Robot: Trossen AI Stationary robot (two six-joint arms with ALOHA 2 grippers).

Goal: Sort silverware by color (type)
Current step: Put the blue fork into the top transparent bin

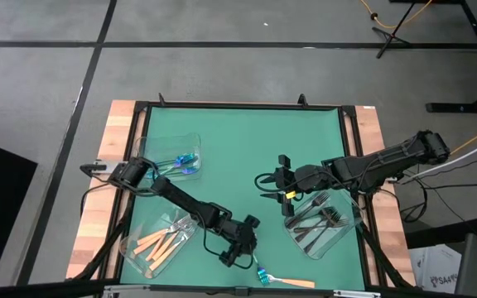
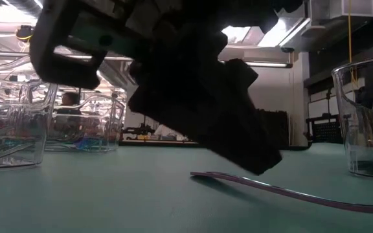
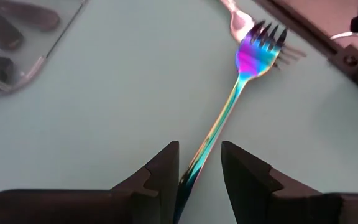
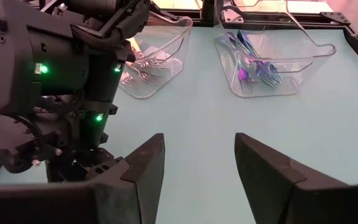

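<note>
A shiny blue-teal fork (image 3: 238, 87) lies flat on the green mat near the front edge (image 1: 262, 275). Its tines rest across the silver tines of an orange-handled fork (image 1: 295, 282). My left gripper (image 3: 200, 149) is open and slants down over the blue fork's handle, one finger on each side of it; I cannot tell whether a finger touches it. In the low view this gripper (image 2: 238, 149) hangs just above the fork's handle (image 2: 283, 189). My right gripper (image 1: 265, 187) waits open above the mat's middle right, with nothing between its fingers (image 4: 199, 146).
Three clear trays stand on the mat: one with blue-teal forks at the far left (image 1: 190, 141), one with orange-handled forks at the near left (image 1: 132, 248), one with dark forks at the right (image 1: 348, 236). Bare mat lies between them.
</note>
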